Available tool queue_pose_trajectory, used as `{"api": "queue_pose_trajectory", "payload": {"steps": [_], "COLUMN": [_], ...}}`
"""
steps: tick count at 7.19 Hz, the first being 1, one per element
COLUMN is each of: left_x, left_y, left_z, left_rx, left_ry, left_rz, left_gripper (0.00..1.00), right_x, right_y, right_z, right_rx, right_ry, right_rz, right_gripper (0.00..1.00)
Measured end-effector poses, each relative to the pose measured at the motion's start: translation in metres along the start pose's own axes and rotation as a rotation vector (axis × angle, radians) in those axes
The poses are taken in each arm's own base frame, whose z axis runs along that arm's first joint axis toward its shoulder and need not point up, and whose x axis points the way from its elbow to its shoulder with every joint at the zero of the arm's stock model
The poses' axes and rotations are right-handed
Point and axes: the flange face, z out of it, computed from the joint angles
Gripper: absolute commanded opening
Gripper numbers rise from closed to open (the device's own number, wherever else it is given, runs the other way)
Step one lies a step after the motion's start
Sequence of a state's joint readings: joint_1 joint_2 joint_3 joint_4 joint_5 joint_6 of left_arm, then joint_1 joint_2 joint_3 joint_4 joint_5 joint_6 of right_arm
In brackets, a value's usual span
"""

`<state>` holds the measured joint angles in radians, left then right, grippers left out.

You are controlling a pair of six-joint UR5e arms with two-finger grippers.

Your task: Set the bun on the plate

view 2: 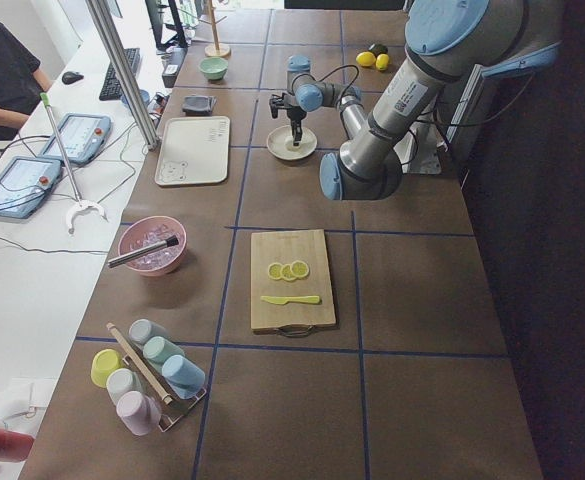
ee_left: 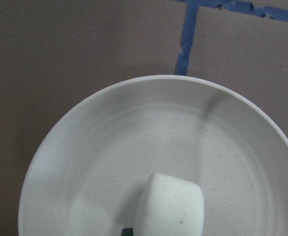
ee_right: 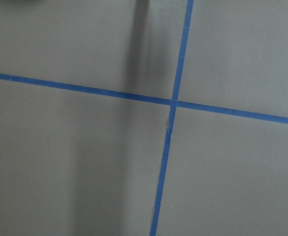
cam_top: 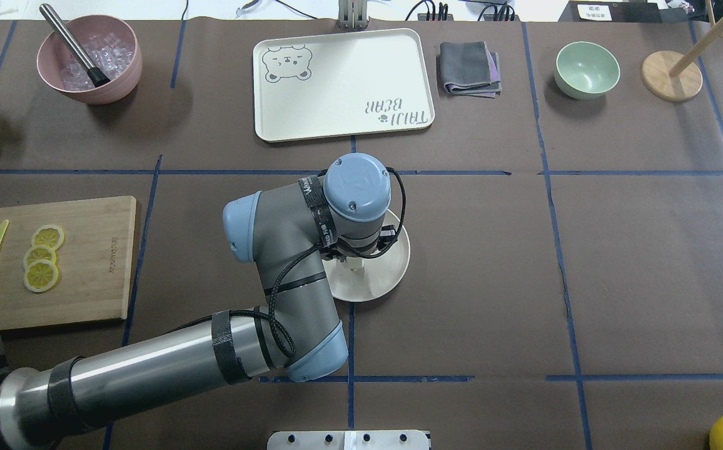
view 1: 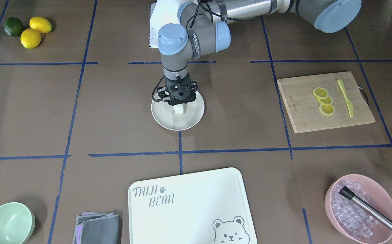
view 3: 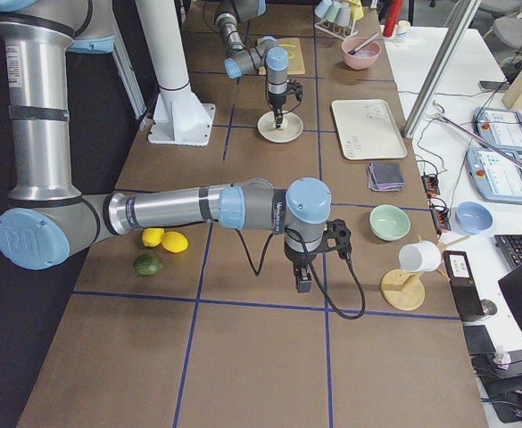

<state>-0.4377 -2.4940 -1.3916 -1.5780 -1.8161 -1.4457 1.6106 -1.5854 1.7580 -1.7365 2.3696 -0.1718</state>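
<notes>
The round cream-white plate (view 1: pixel 169 119) lies at the middle of the table, and it also fills the left wrist view as plate (ee_left: pixel 84 147). The small white bun (view 1: pixel 179 110) is upright at the plate's centre. My left gripper (view 1: pixel 179 105) points straight down and is opening around the bun; its fingers are mostly hidden by the gripper body. The bun (ee_left: pixel 171 209) casts a small shadow on the plate, but touching or just above cannot be told. My right gripper (view 3: pixel 303 282) hangs over bare table far from the plate; whether it is open or shut I cannot tell.
A bear-print board (view 1: pixel 189 203) lies at the operators' side. A wooden board (view 1: pixel 301 112) holds lemon slices (view 1: pixel 323 100) and a yellow knife (view 1: pixel 346 98). Also on the table: pink ice bowl (view 1: pixel 382 193), mint bowl (view 1: pixel 7 223), folded cloth (view 1: pixel 97 228), lemons (view 1: pixel 35 32).
</notes>
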Motion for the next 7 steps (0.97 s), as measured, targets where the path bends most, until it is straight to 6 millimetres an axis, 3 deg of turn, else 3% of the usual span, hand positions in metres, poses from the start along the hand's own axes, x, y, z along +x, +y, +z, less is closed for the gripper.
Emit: {"api": "queue_pose_trajectory", "payload": {"steps": [1, 2, 4, 5, 7], "left_x": [0.0, 0.001, -0.007, -0.021, -0.089], "left_y": [0.0, -0.002, -0.025, -0.046, -0.091], "left_z": [-0.001, -0.006, -0.037, -0.064, -0.114], "left_rx": [0.002, 0.007, 0.024, 0.014, -0.035], "left_ry": [0.001, 0.006, 0.018, 0.003, -0.028], "left_rz": [0.001, 0.002, 0.006, 0.015, 0.065], "left_gripper": [0.94, 0.99, 1.0, 1.0, 1.0], "right_x": [0.0, 0.001, 0.004, 0.01, 0.032], "right_y": [0.0, 0.0, 0.002, 0.006, 0.017], "right_z": [0.0, 0.001, 0.004, 0.01, 0.03], "right_rx": [0.0, -0.001, -0.005, 0.004, 0.034], "right_ry": [0.001, 0.0, -0.003, -0.013, -0.033], "right_rz": [0.0, 0.001, -0.001, -0.01, -0.02], "right_gripper": [1.0, 1.0, 1.0, 1.0, 1.0]}}
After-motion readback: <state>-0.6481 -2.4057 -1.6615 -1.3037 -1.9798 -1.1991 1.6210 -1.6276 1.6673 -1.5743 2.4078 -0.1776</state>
